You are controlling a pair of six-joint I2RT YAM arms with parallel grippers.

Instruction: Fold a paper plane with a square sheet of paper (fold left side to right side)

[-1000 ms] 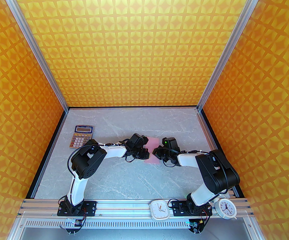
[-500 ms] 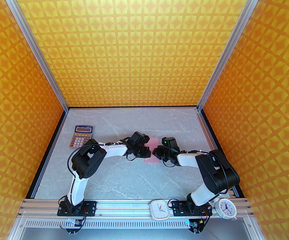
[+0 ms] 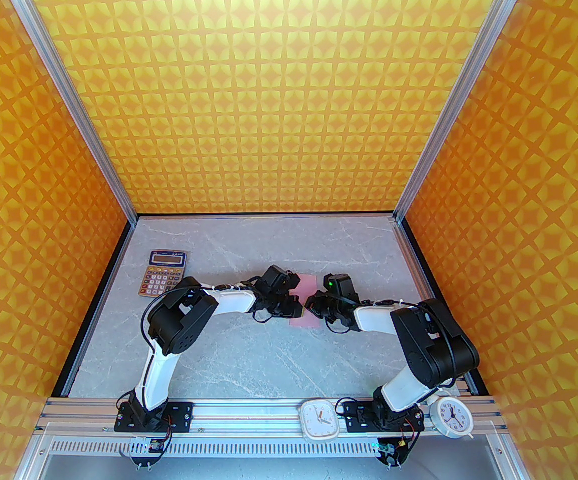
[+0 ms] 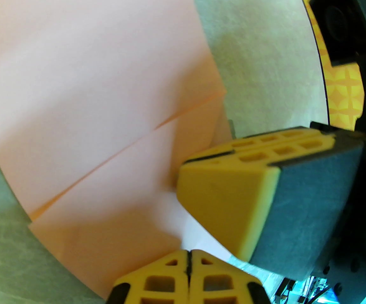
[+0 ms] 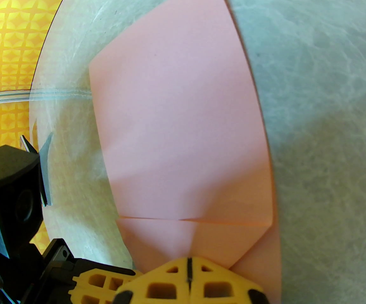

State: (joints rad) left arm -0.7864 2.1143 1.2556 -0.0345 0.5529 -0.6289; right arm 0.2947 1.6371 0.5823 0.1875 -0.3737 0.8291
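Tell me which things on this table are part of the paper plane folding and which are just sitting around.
In the job:
- pink paper, partly folded, a crease across it
- left gripper, shut, over the paper
- right gripper, shut, over the paper

Lying about:
- calculator, far left of the table
- square clock
- round clock

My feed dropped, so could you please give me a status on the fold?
Left end effector and right end effector shut, at the pink sheet. Sheet flat, two corners folded in. Calculator well apart, far left.

Calc (image 3: 163, 273) far left; sq clock (image 3: 320, 419), rnd clock (image 3: 450, 415) near rail.
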